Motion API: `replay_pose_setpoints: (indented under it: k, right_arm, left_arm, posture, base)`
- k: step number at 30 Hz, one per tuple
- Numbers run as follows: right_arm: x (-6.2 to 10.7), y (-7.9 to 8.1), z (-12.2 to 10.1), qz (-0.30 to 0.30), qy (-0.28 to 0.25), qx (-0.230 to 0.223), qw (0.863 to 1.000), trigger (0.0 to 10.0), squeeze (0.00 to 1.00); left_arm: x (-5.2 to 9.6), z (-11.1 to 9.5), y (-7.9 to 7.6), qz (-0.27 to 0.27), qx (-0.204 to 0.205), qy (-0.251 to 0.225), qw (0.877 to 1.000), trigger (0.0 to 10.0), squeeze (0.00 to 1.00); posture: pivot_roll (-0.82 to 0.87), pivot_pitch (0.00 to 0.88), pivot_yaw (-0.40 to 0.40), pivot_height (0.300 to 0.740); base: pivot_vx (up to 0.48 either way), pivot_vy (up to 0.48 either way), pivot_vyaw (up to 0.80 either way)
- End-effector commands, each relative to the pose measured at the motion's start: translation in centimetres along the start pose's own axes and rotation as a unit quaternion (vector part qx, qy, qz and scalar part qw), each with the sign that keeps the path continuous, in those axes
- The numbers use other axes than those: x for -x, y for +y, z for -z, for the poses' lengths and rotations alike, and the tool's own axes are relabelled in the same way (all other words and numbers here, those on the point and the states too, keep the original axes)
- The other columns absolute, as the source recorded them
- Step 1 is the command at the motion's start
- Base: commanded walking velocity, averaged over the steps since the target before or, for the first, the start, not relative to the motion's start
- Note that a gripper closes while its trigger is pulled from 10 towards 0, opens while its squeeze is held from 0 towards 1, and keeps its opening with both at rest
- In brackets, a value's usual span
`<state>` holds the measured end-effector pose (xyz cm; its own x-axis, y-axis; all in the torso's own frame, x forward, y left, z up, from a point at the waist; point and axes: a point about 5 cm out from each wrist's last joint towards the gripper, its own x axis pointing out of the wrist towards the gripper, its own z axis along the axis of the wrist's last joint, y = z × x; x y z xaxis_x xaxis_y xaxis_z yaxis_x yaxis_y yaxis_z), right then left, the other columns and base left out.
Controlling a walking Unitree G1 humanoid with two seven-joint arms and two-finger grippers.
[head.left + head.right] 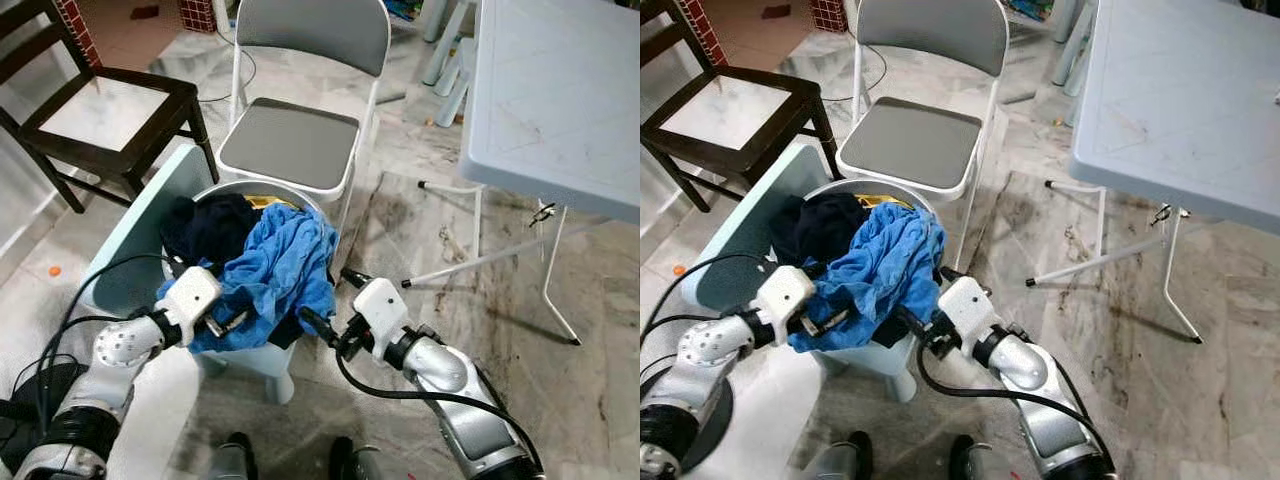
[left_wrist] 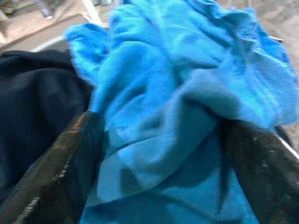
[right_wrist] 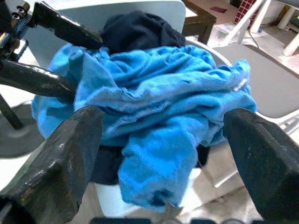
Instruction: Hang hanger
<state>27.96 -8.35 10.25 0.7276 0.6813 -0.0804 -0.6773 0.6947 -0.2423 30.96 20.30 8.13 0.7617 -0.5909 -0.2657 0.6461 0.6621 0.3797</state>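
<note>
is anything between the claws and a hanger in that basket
Yes: no hanger can be made out. A blue cloth heaped over dark clothing covers the laundry basket, and both the left claw and right claw face that pile, open.

Even daylight, soft shadows; head views sharp, left wrist view blurred

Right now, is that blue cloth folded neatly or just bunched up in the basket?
Bunched up. The blue cloth lies crumpled in loose folds, spilling over the rim of the basket beside dark clothing.
</note>
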Motion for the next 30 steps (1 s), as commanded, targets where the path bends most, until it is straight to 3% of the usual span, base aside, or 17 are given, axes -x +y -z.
replay_pose_setpoints:
  k: [1, 20, 30]
  right_arm:
    - [0.3, -0.2, 0.4, 0.0, 0.008, -0.002, 1.0, 10.0, 0.0]
    - [0.5, -1.3, 0.5, 0.016, 0.015, 0.019, 1.0, 10.0, 0.0]
    - [0.2, -1.0, 0.5, 0.002, 0.017, 0.03, 0.999, 10.0, 0.0]
  left_arm:
    - [-0.1, 0.5, -0.6, 0.017, -0.007, 0.012, 1.0, 0.0, 0.0]
    - [1.1, 2.4, -4.1, 0.032, -0.058, 0.022, 0.998, 0.0, 0.0]
    - [0.8, 2.1, -5.1, -0.012, -0.094, 0.018, 0.995, 0.0, 0.0]
  posture:
    - [0.11, 0.267, -0.077, 0.74]
    - [0.13, 0.27, -0.082, 0.74]
    - [0.14, 0.273, -0.094, 0.74]
  base:
    - [0.0, 0.0, 0.0]
    - [0.0, 0.0, 0.0]
    - [0.0, 0.0, 0.0]
